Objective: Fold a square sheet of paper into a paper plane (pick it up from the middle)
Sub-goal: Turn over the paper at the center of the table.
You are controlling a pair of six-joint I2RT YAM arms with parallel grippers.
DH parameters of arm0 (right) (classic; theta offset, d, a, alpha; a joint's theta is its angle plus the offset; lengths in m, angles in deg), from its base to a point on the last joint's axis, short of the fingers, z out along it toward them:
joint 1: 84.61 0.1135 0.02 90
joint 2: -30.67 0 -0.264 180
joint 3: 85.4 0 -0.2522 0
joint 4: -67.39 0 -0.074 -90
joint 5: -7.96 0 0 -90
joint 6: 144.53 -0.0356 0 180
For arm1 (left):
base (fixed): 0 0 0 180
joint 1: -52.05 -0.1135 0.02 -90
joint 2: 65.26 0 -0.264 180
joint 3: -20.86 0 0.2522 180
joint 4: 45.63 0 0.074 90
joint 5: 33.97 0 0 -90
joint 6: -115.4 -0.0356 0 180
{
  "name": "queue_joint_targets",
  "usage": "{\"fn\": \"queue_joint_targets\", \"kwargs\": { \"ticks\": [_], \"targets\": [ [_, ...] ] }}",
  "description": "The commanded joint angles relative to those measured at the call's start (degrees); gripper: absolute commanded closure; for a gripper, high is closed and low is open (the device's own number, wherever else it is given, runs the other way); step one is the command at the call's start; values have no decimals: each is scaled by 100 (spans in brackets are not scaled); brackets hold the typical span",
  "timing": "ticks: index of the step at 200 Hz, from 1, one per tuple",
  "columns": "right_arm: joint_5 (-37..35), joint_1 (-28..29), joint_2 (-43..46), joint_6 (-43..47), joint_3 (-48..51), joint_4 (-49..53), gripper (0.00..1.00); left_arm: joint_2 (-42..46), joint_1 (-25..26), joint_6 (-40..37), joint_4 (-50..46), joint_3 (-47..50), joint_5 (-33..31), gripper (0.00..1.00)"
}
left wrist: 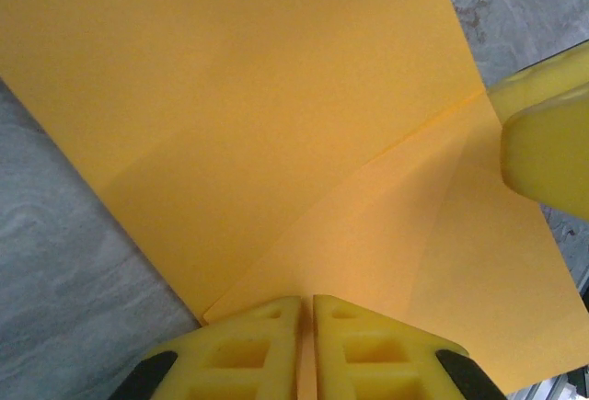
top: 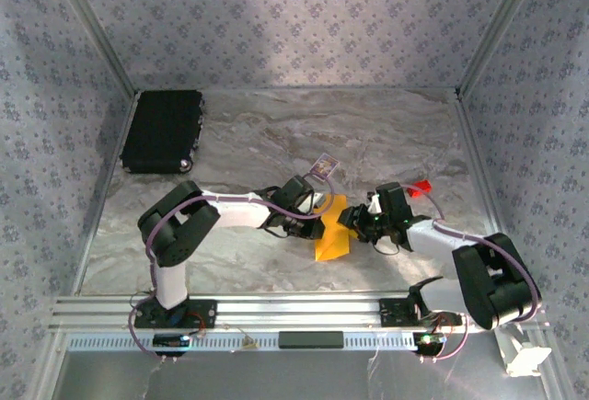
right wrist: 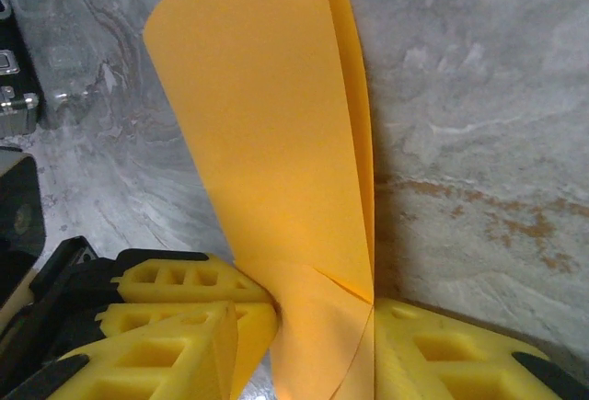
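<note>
The square sheet of paper [top: 333,233] is at the middle of the table [top: 276,138], toward its near side, directly between the two hands. The left hand [top: 318,220] is on the paper's left side and the right hand [top: 355,222] on its right, both equally close. From above the paper looks like a narrow strip, and its long axis runs from near to far.

In the left wrist view, the left hand [left wrist: 306,306] has its fingers together, clamped on the edge of the paper [left wrist: 258,124]. One finger [left wrist: 548,152] of the right hand touches the paper from the right.

In the right wrist view, the right hand [right wrist: 322,326] has its fingers apart, one on each side of the paper [right wrist: 276,124]. I cannot tell if they press it.

The paper is plain orange-yellow. It is folded over on itself, its layers meeting along one long edge, and it has one diagonal crease. I think the next move is to squeeze this fold flat.
</note>
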Motion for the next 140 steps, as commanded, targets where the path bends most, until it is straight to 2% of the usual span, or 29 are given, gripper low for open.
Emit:
{"fn": "queue_joint_targets", "kwargs": {
  "ticks": [1,140],
  "targets": [
    [149,-52,-41,188,80,-223,60,31,33,2,-341,66,69,88],
    [535,-316,-492,506,313,-793,72,41,25,74,-226,122,148,87]
  ]
}}
